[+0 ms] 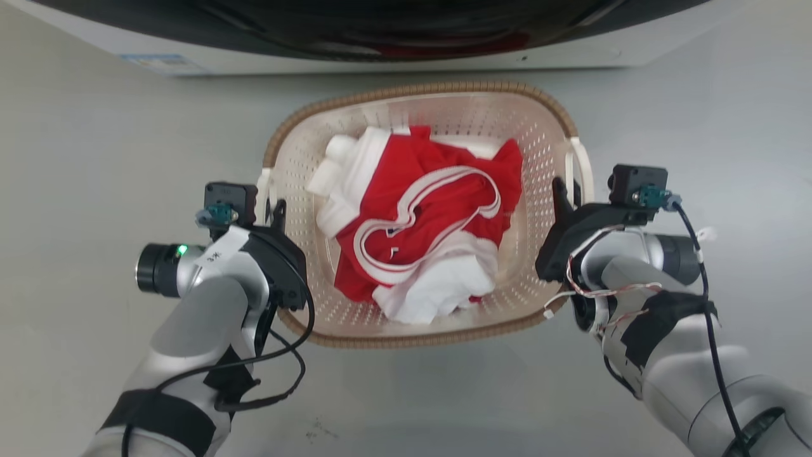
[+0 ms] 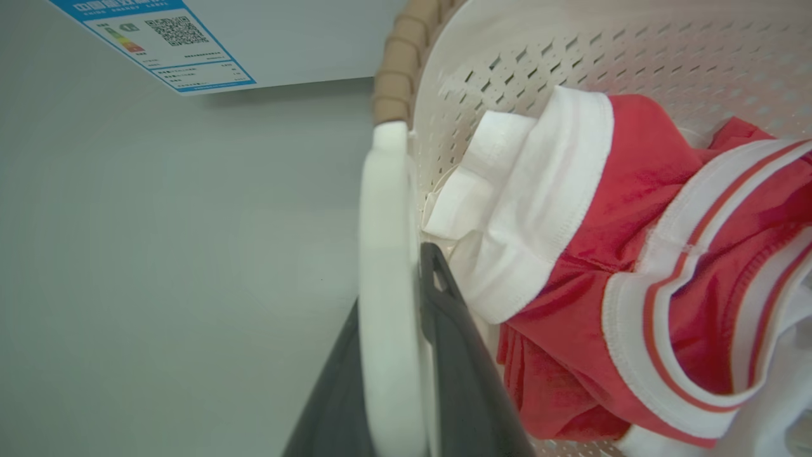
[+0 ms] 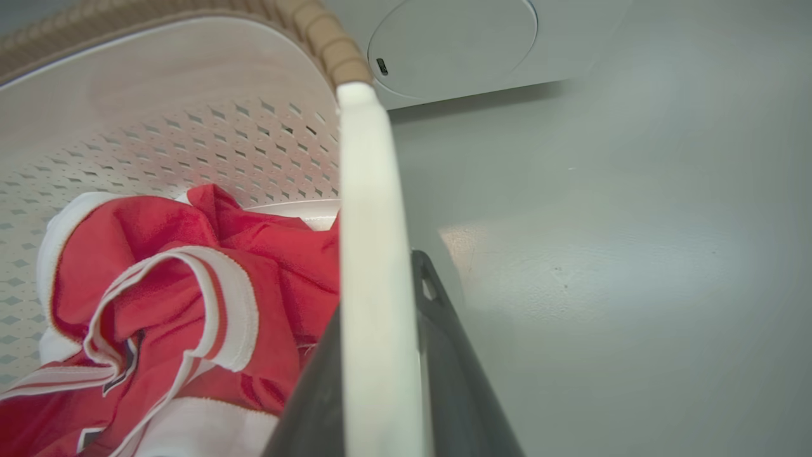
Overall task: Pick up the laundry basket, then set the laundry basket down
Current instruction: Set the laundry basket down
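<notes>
The laundry basket (image 1: 412,90), cream and perforated with a brown woven-look rim, sits in the middle of the head view and holds red and white clothes (image 1: 425,222). My left gripper (image 1: 274,211) is shut on the basket's white left handle (image 2: 386,241), with a dark finger (image 2: 460,362) on each side of it. On the other side, my right gripper (image 1: 563,197) is shut on the white right handle (image 3: 371,209) in the same way, one finger (image 3: 444,355) outside it. Whether the basket's base touches the floor I cannot tell.
The white washing machine (image 1: 406,57) stands just beyond the basket's far rim, with a blue label (image 2: 152,44) low on its front and a round cover (image 3: 453,44). Grey floor (image 1: 76,190) lies open to both sides and in front.
</notes>
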Tool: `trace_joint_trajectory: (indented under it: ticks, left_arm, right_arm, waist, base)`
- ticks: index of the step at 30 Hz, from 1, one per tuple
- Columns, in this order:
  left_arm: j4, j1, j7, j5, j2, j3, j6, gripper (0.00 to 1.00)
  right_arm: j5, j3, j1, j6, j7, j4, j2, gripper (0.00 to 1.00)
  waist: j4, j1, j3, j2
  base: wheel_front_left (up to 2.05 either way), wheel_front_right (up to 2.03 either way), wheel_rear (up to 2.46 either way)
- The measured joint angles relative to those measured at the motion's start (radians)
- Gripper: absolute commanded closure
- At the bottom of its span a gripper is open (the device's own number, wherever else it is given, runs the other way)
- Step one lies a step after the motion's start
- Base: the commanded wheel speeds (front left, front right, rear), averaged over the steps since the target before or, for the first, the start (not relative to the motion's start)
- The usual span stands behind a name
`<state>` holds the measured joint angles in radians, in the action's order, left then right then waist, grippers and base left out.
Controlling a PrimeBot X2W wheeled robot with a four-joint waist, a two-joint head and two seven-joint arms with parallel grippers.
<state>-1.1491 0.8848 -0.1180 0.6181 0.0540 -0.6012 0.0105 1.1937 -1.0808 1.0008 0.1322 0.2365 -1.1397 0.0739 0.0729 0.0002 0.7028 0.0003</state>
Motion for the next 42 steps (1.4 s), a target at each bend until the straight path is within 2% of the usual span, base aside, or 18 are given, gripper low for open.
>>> trace_joint_trajectory:
  ticks: [13, 37, 40, 41, 42]
  left_arm:
    - [0.002, 0.078, -0.067, -0.011, -0.001, 0.006, -0.011, 1.00]
    - [-0.016, 0.121, -0.119, -0.028, 0.000, 0.007, -0.012, 1.00]
    - [-0.018, 0.124, -0.122, -0.030, -0.001, 0.007, -0.012, 1.00]
    - [-0.021, 0.126, -0.122, -0.030, -0.001, 0.007, -0.012, 0.93]
    - [-0.022, 0.130, -0.122, -0.030, -0.001, 0.007, -0.012, 0.68]
  right_arm:
    - [-0.028, 0.007, 0.077, 0.000, 0.012, -0.021, 0.004, 1.00]
    - [-0.061, 0.038, 0.097, 0.000, 0.013, -0.007, 0.006, 1.00]
    - [-0.069, 0.043, 0.097, 0.000, 0.013, -0.006, 0.006, 0.65]
    - [-0.069, 0.045, 0.097, 0.000, 0.013, -0.006, 0.006, 0.57]
    - [-0.070, 0.046, 0.097, 0.000, 0.013, -0.005, 0.006, 0.15]
  waist:
    - [0.016, 0.0000, 0.161, 0.0000]
    - [0.026, -0.0002, 0.208, -0.0002]
    - [0.025, -0.0002, 0.213, -0.0003]
    - [0.025, -0.0002, 0.214, -0.0003]
    - [0.025, -0.0002, 0.215, -0.0002]
  base:
    - [0.00, 0.00, 0.00]
    - [0.00, 0.00, 0.00]
    - [0.00, 0.00, 0.00]
    - [0.00, 0.00, 0.00]
    - [0.00, 0.00, 0.00]
